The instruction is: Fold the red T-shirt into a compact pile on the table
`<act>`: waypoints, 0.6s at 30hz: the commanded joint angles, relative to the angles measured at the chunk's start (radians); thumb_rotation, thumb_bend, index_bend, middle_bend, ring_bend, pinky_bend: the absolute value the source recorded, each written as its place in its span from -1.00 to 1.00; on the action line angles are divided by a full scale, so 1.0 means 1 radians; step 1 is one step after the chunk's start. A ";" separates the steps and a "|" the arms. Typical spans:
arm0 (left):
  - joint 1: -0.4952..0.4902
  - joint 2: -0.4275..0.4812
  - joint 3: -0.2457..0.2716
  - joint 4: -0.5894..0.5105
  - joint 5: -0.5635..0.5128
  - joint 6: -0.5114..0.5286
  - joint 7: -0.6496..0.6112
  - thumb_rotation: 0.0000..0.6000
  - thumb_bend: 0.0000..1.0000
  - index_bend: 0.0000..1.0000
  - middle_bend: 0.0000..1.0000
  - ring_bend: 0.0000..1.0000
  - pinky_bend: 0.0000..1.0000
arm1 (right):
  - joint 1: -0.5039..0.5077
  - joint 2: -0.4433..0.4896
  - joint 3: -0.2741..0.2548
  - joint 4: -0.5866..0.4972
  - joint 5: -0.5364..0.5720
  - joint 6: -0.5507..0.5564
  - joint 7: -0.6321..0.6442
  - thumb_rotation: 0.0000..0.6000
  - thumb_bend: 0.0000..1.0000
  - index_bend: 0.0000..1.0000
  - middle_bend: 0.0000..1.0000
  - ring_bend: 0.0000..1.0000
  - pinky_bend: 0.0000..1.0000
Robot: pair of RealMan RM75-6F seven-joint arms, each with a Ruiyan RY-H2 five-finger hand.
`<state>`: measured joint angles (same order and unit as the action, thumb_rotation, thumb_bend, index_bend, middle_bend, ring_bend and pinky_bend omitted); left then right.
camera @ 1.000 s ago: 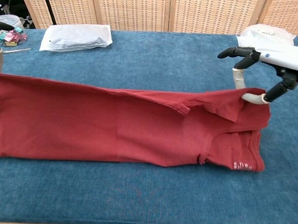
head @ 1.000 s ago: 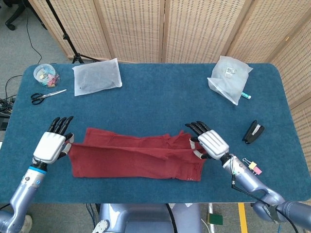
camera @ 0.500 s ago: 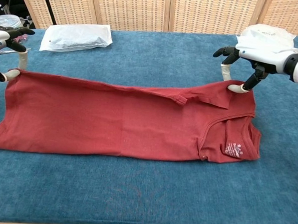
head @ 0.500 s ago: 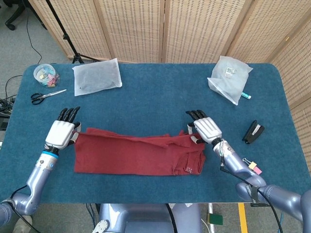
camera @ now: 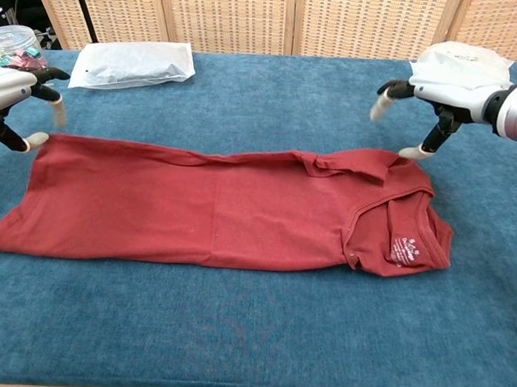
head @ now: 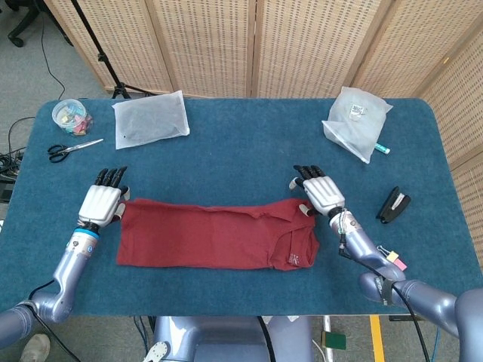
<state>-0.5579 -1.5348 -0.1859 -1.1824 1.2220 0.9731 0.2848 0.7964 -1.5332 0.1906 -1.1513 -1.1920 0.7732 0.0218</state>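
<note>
Both hands have let go of the shirt [head: 215, 234]. A second ago each pinched a far corner and held that edge lifted and stretched; now the far edge lies flat on the table [head: 249, 162] and the cloth has drawn in to a shorter, tidier band. The left hand [head: 102, 200] has moved toward 12 o'clock and inward, fingers apart, just off the shirt's left corner. The right hand [head: 320, 193] has likewise moved toward 12 o'clock, fingers spread, beside the collar end.

The red T-shirt [camera: 214, 207] lies flat on the worktop [camera: 260, 332]; the left hand [camera: 12, 94] and right hand [camera: 437, 94] hover at its far corners, fingers spread.
</note>
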 commanded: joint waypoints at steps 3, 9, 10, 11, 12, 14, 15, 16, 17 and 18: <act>-0.001 -0.004 -0.004 -0.006 -0.003 0.020 -0.011 1.00 -0.27 -1.00 -1.00 -1.00 -1.00 | -0.043 0.019 0.016 -0.027 -0.008 0.134 -0.068 1.00 -1.00 -1.00 -1.00 -1.00 -1.00; 0.010 0.034 0.007 -0.054 0.037 0.052 -0.078 1.00 -0.28 -1.00 -1.00 -1.00 -1.00 | -0.097 0.109 0.000 -0.163 -0.040 0.198 -0.073 1.00 -1.00 -1.00 -1.00 -1.00 -1.00; 0.018 0.050 0.016 -0.067 0.058 0.068 -0.096 1.00 -0.28 -1.00 -1.00 -1.00 -1.00 | -0.114 0.132 -0.010 -0.197 -0.058 0.220 -0.069 1.00 -1.00 -1.00 -1.00 -1.00 -1.00; 0.029 0.071 0.029 -0.081 0.083 0.084 -0.121 1.00 -0.28 -1.00 -1.00 -1.00 -1.00 | -0.133 0.160 -0.022 -0.235 -0.079 0.243 -0.062 1.00 -1.00 -1.00 -1.00 -1.00 -1.00; 0.037 0.086 0.039 -0.088 0.101 0.095 -0.143 1.00 -0.28 -1.00 -1.00 -1.00 -1.00 | -0.148 0.179 -0.032 -0.260 -0.094 0.258 -0.058 1.00 -1.00 -1.00 -1.00 -1.00 -1.00; 0.054 0.115 0.059 -0.094 0.134 0.114 -0.195 1.00 -0.28 -1.00 -1.00 -1.00 -1.00 | -0.178 0.221 -0.054 -0.309 -0.125 0.290 -0.048 1.00 -1.00 -1.00 -1.00 -1.00 -1.00; 0.059 0.124 0.066 -0.092 0.145 0.119 -0.215 1.00 -0.28 -1.00 -1.00 -1.00 -1.00 | -0.189 0.236 -0.061 -0.325 -0.137 0.302 -0.044 1.00 -1.00 -1.00 -1.00 -1.00 -1.00; 0.064 0.132 0.073 -0.087 0.153 0.123 -0.237 1.00 -0.28 -1.00 -1.00 -1.00 -1.00 | -0.204 0.252 -0.071 -0.342 -0.151 0.318 -0.041 1.00 -1.00 -1.00 -1.00 -1.00 -1.00; 0.067 0.137 0.077 -0.078 0.158 0.124 -0.254 1.00 -0.29 -1.00 -1.00 -1.00 -1.00 | -0.216 0.266 -0.078 -0.355 -0.162 0.331 -0.037 1.00 -1.00 -1.00 -1.00 -1.00 -1.00; 0.070 0.140 0.081 -0.068 0.161 0.123 -0.269 1.00 -0.29 -1.00 -1.00 -1.00 -1.00 | -0.229 0.281 -0.086 -0.369 -0.173 0.345 -0.033 1.00 -1.00 -1.00 -1.00 -1.00 -1.00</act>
<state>-0.5038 -1.4168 -0.1242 -1.2612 1.3603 1.0829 0.0535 0.5962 -1.2816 0.1269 -1.4904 -1.3377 1.0890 -0.0234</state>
